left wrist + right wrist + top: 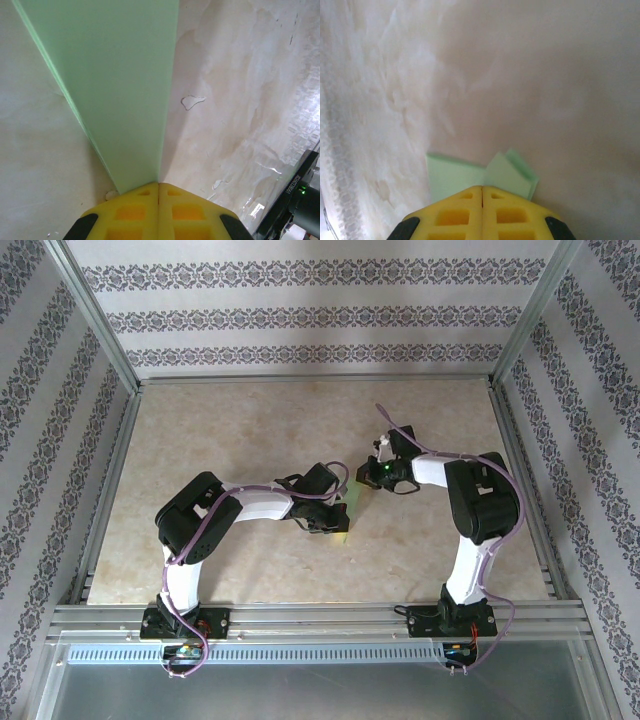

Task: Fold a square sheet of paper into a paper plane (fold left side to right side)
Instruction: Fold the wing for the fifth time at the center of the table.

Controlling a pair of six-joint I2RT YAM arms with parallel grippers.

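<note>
the paper (125, 85) is thin and the worktop (240, 100) looks smooth, so if a pincer pushes sideways the paper could slip and the next fold would come out crooked. if the two pincers pull away from each other, the paper could crumple or rip. if they lift off too soon, the folded part could pop open. the two arms are close together, so they could bump too. the left pincer (159, 186) is pressed together, and a long green strip of paper runs straight away from its tips, touching them. the right pincer (482, 189) is pressed together too, and an end of the paper with a small bent corner pokes out just in front of its tips. i cannot tell if either pincer has paper nipped between its fingers or is just pressing down on it. the paper lies between the two pincers, near the middle of the worktop.
</note>
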